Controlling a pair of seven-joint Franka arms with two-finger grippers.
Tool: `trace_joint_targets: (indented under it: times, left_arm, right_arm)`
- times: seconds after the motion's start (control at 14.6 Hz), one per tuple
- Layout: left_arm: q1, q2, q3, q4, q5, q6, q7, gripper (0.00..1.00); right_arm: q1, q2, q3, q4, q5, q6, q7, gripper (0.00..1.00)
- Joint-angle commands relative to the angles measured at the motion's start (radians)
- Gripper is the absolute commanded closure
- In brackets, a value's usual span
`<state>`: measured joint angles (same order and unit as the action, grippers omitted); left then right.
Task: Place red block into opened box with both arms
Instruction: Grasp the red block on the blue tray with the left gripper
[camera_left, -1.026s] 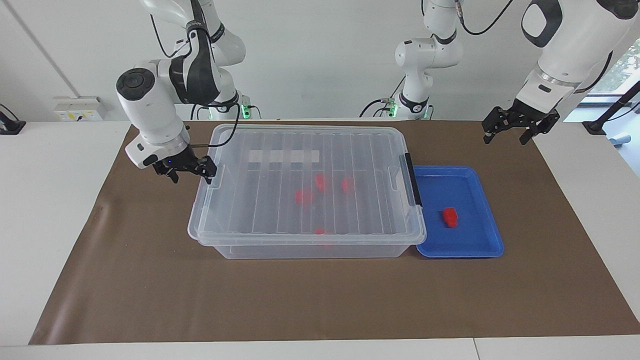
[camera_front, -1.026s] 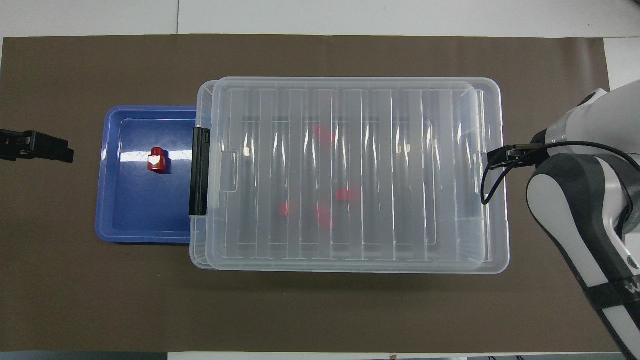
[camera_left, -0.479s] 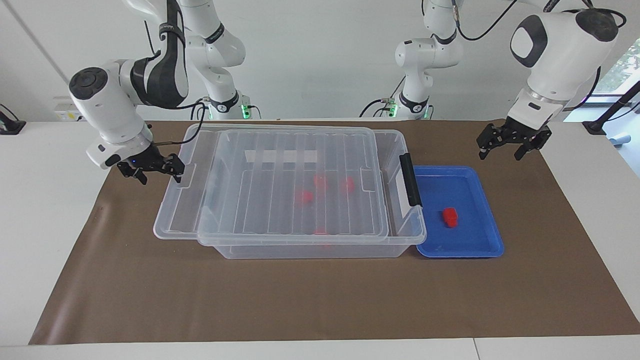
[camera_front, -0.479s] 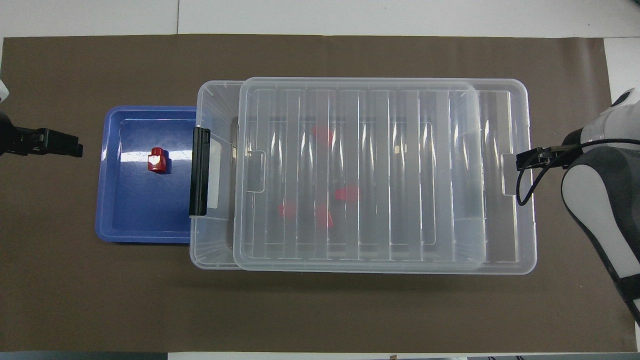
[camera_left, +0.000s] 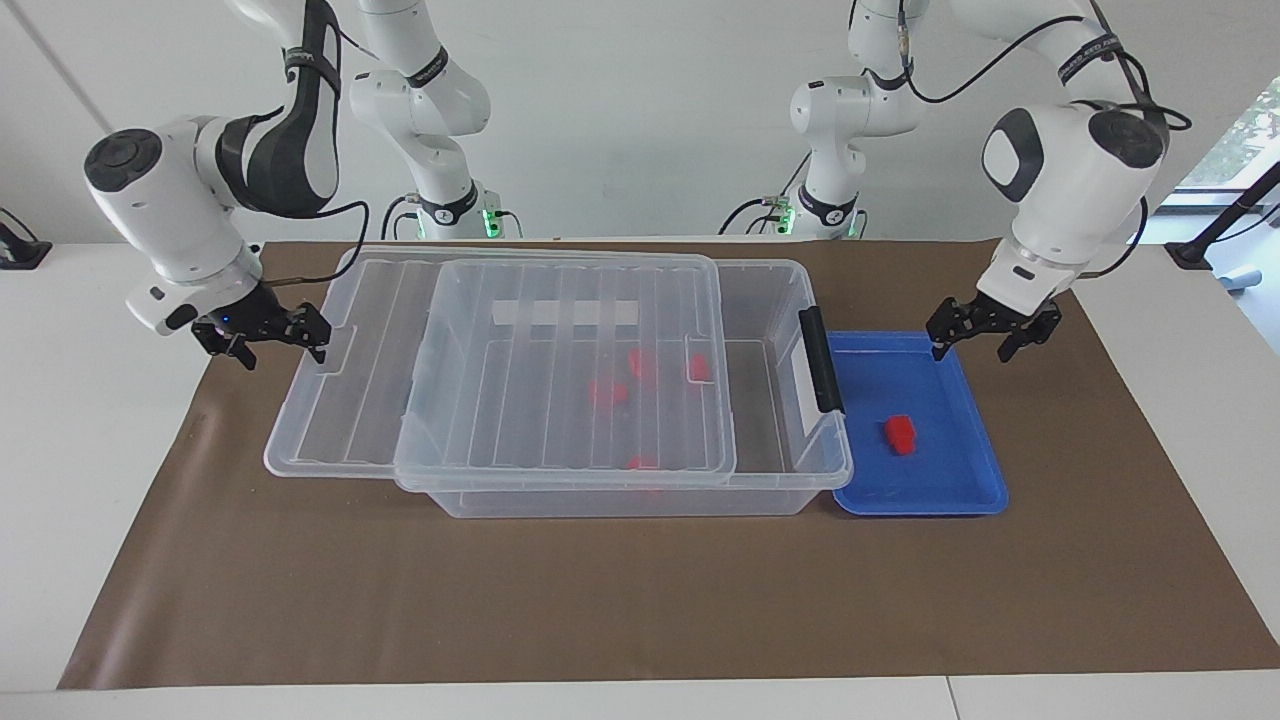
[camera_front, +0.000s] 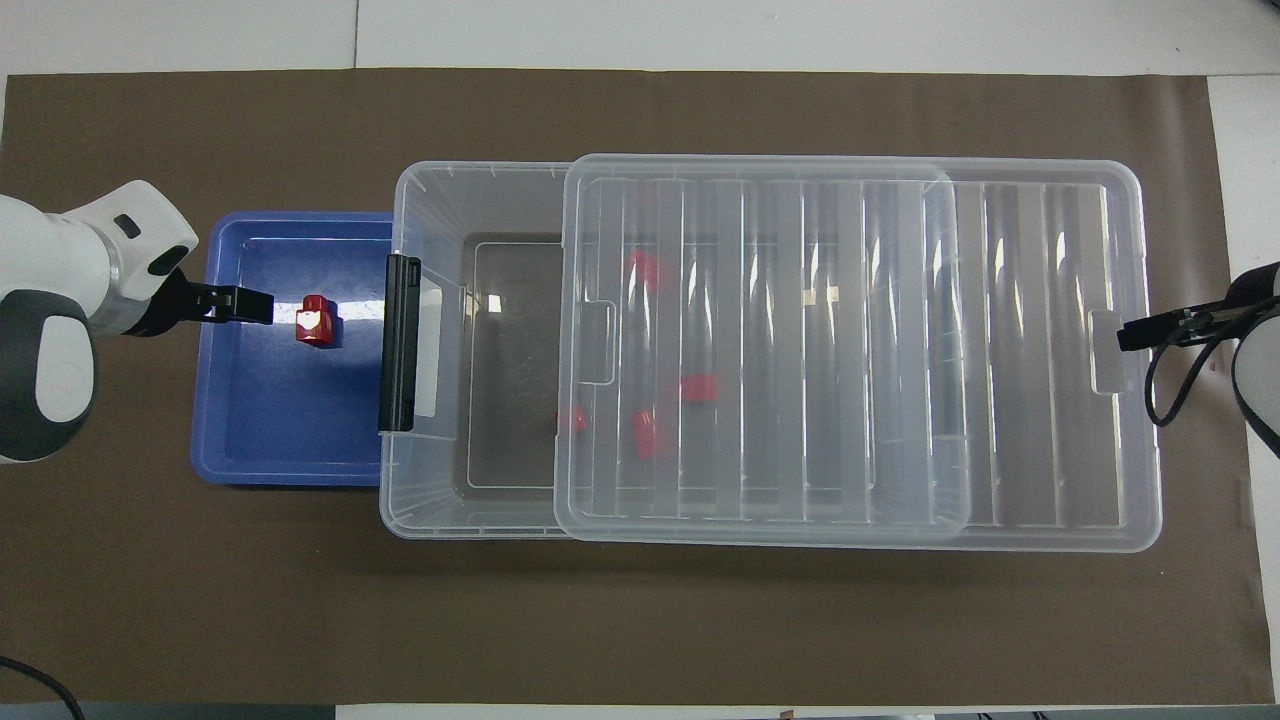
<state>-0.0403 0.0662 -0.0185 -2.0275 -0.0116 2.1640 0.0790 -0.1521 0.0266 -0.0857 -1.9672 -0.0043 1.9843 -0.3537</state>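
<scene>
Looking at the box (camera_left: 640, 480), I see its ribbed lid (camera_left: 500, 385) lying partly slid off toward the right arm's end, overhanging there and leaving the latch end of the box uncovered. My right gripper (camera_left: 268, 338) sits at the lid's overhanging edge, fingers spread; it does not grip the lid. The red block (camera_left: 899, 434) lies in the blue tray (camera_left: 960, 500), which touches the box at its latch end. My left gripper (camera_left: 986, 335) hangs over the tray's rim, fingers spread and empty. Several red blocks lie inside the box.
</scene>
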Motion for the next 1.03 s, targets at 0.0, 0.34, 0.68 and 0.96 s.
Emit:
trace_joint_targets:
  times: [0.0,0.34,0.68,0.96]
  left_arm:
    - [-0.039,0.027,0.009,-0.078,-0.010,0.124,-0.004,0.00]
    - [-0.062,0.104,0.009,-0.108,-0.010,0.250,-0.070,0.00]
    - [-0.061,0.152,0.009,-0.115,-0.010,0.292,-0.071,0.00]
    - [-0.061,0.149,0.011,-0.131,-0.010,0.292,-0.073,0.22]
  right_arm:
    - [-0.040,-0.013,0.007,-0.016,0.012,0.021,-0.062,0.00]
    - [-0.070,-0.011,0.007,-0.010,0.010,0.018,-0.105,0.00]
    - [-0.073,-0.011,0.004,-0.009,0.010,0.019,-0.116,0.00]
    - [-0.079,-0.011,0.003,-0.004,0.010,0.016,-0.119,0.00]
